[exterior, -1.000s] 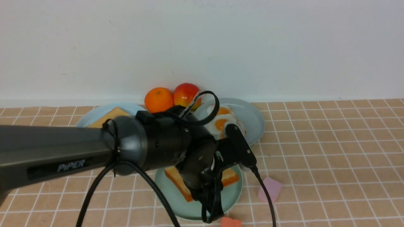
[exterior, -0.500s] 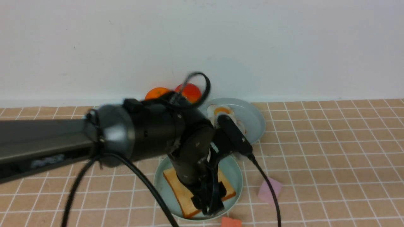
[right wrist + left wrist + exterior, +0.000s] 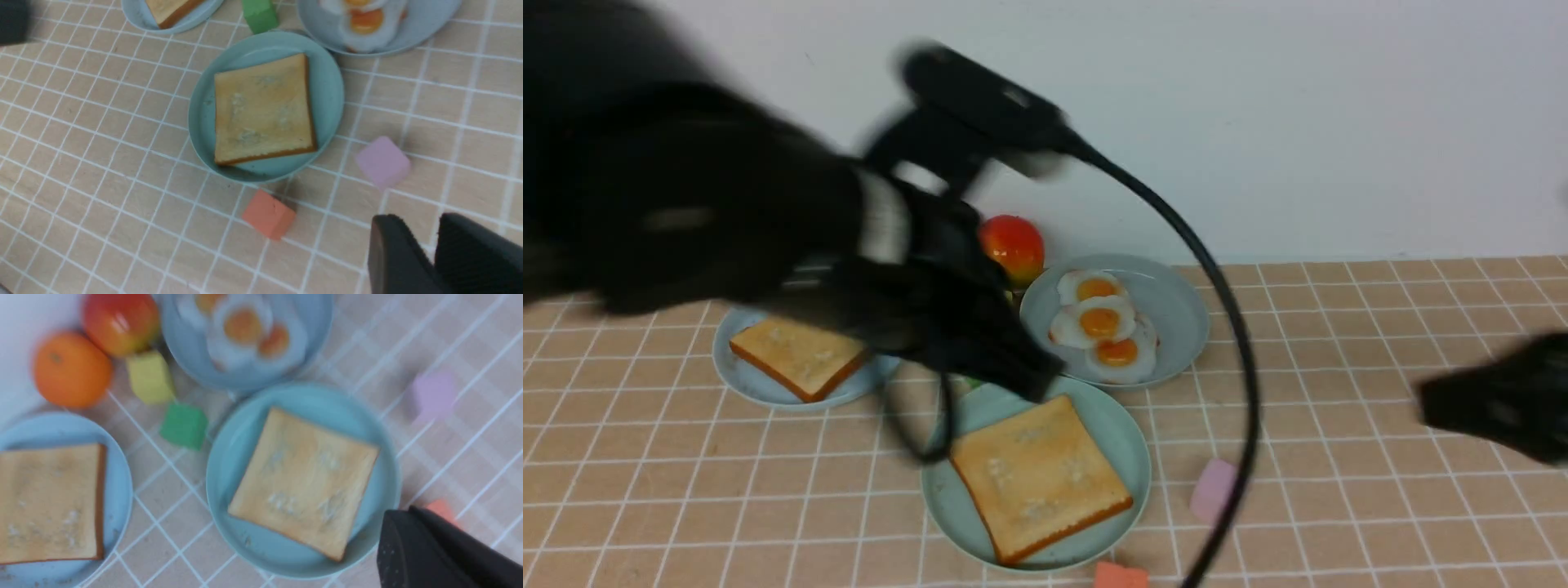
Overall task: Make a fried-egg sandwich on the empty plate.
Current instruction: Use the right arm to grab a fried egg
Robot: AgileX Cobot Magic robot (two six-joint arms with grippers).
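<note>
One golden toast slice (image 3: 1039, 474) lies flat on the mint-green plate (image 3: 1131, 457), near the front centre. It also shows in the left wrist view (image 3: 302, 479) and the right wrist view (image 3: 263, 108). A second toast slice (image 3: 796, 355) lies on the sky-blue plate (image 3: 737, 371) at the left. Three fried eggs (image 3: 1099, 322) lie on the greyish-blue plate (image 3: 1176, 314) behind. My left gripper (image 3: 1029, 380), blurred, hangs above the mint plate's far edge, shut and empty (image 3: 402, 512). My right gripper (image 3: 1445, 404) is at the right, blurred, part open and empty (image 3: 435, 222).
An apple (image 3: 1011, 245) and an orange (image 3: 71, 369) sit by the back wall. A yellow cube (image 3: 150, 377) and a green cube (image 3: 184, 425) lie between the plates. A lilac cube (image 3: 1214, 490) and a red-orange cube (image 3: 1119, 576) lie by the mint plate's front right.
My left arm has lifted up and back off the mint plate, leaving the toast lying on it. My right gripper has come into view at the right.
</note>
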